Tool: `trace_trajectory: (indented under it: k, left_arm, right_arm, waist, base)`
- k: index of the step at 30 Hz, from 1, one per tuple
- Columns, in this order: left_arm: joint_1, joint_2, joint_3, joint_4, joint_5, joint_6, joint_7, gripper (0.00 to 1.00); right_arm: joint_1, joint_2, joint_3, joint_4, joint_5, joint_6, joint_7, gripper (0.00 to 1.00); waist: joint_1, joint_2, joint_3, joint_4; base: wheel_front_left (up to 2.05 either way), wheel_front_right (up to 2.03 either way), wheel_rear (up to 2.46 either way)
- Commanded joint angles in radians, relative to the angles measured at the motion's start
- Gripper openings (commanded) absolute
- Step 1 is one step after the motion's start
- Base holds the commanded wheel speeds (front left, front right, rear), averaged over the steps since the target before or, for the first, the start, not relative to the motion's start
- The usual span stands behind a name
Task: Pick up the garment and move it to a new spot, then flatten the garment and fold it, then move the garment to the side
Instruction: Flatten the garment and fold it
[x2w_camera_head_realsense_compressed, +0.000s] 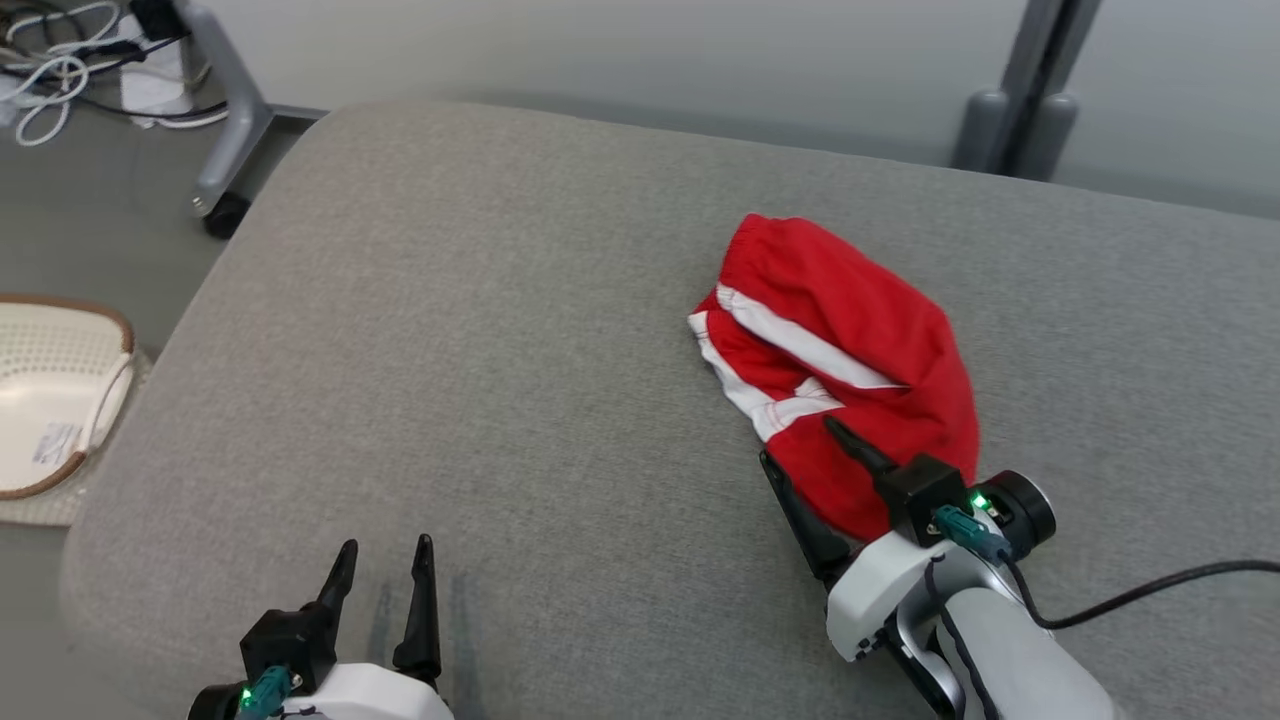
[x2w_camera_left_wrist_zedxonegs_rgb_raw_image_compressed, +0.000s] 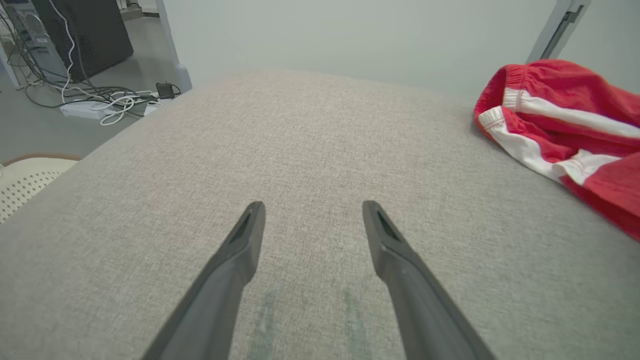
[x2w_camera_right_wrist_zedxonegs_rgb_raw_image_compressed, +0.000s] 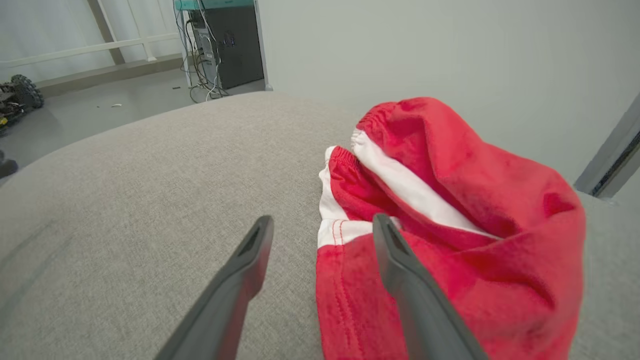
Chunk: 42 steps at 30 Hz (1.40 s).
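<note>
Grey woven upholstery forms the work surface. The garment, red shorts with white stripes, lies bunched on it, at about 2 o'clock from the left gripper.

**Gripper state**
- The left gripper is spread wide and empty. It rests low over bare upholstery, well apart from the cloth.
- The right gripper is also spread wide and grips nothing. I see it straddling the garment's near edge. One finger lies over red cloth, the other over the grey surface just beside the hem.

**Hazards, as I judge them**
1. Closing from this pose may catch only the top layer. The bundle would then unroll on the lift and trail across the upholstery.
2. The outer finger may press into the weave and not slide under the hem. That would give a weak pinch, and the cloth could slip out during the carry.
3. The black cable trails off toward 3 o'clock from the right wrist and could drag during a long sweep.

**Orientation**
In the head view, the long axis runs from 11 o'clock to 5 o'clock. The gathered elastic edge points to 11 o'clock, away from me. The stripes run roughly along the same line.
</note>
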Motion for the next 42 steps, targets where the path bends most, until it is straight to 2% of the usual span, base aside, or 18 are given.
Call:
trace_trajectory:
  k: [1,6,13,14,15,16,17,19,20,21,26,31,42]
  left_arm:
    - [-0.011,0.002,-0.008,0.002,-0.015,-0.006,-0.001,1.00]
    - [-0.032,0.002,-0.038,-0.007,-0.049,0.006,-0.001,1.00]
    - [-0.054,0.003,-0.079,-0.015,-0.079,0.020,-0.001,1.00]
    - [-0.056,0.003,-0.084,-0.017,-0.080,0.021,-0.001,1.00]
    - [-0.056,0.003,-0.087,-0.018,-0.083,0.024,-0.001,1.00]
    - [-0.056,0.003,-0.087,-0.018,-0.083,0.024,-0.001,1.00]
    - [-0.056,0.003,-0.091,-0.015,-0.084,0.026,-0.001,1.00]
    - [-0.063,0.003,-0.091,-0.015,-0.085,0.027,-0.001,1.00]
    - [-0.065,0.003,-0.091,-0.015,-0.084,0.028,-0.001,1.00]
    - [-0.066,0.003,-0.090,-0.015,-0.083,0.029,-0.001,1.00]
    - [-0.065,0.003,-0.081,-0.015,-0.075,0.024,-0.001,1.00]
    - [-0.055,0.003,-0.067,-0.008,-0.059,0.018,-0.001,1.00]
    - [-0.031,0.003,-0.023,0.015,-0.006,-0.014,-0.001,1.00]
  right_arm:
    - [-0.027,-0.007,0.001,0.023,0.000,0.000,-0.001,1.00]
    - [-0.091,-0.008,-0.016,0.140,-0.006,0.000,-0.001,1.00]
    - [-0.151,-0.007,-0.040,0.258,-0.030,0.000,0.003,1.00]
    - [-0.154,-0.007,-0.041,0.268,-0.029,0.000,0.002,0.91]
    - [-0.157,-0.007,-0.044,0.279,-0.029,0.000,0.003,0.74]
    - [-0.157,-0.007,-0.044,0.279,-0.029,0.000,0.003,0.74]
    - [-0.158,-0.009,-0.044,0.286,-0.026,0.000,0.002,0.54]
    - [-0.166,-0.009,-0.045,0.298,-0.022,0.000,0.003,0.35]
    - [-0.168,-0.009,-0.045,0.299,-0.020,0.000,0.002,0.12]
    - [-0.169,-0.009,-0.048,0.297,-0.018,0.000,0.002,0.00]
    - [-0.159,-0.008,-0.054,0.231,-0.009,0.000,0.000,0.00]
    - [-0.125,-0.007,-0.057,0.112,-0.007,0.000,-0.001,0.00]
    - [0.022,-0.020,-0.020,-0.114,0.030,0.000,-0.001,0.00]
  waist:
    - [0.0000,0.0000,0.044,0.064]
    - [0.0000,0.0000,0.071,0.100]
    - [0.0000,0.0000,0.105,0.108]
    - [0.0000,0.0000,0.108,0.107]
    - [0.0000,0.0000,0.111,0.105]
    - [0.0000,0.0000,0.111,0.105]
    - [0.0000,0.0000,0.113,0.103]
    - [0.0000,0.0000,0.117,0.099]
    - [0.0000,0.0000,0.117,0.096]
    - [0.0000,0.0000,0.118,0.092]
    - [0.0000,0.0000,0.106,0.068]
    - [0.0000,0.0000,0.071,0.028]
    - [0.0000,0.0000,-0.017,-0.127]
  base:
    - [0.00,0.00,0.00]
    - [0.00,0.00,0.00]
    - [0.00,0.00,0.00]
    - [0.00,0.00,0.00]
    - [0.00,0.00,0.00]
    - [0.00,0.00,0.00]
    - [0.00,0.00,0.00]
    - [0.00,0.00,0.00]
    - [0.00,0.00,0.00]
    - [0.00,0.00,0.00]
    - [0.00,0.00,0.00]
    - [0.00,0.00,0.00]
    - [0.00,0.00,0.00]
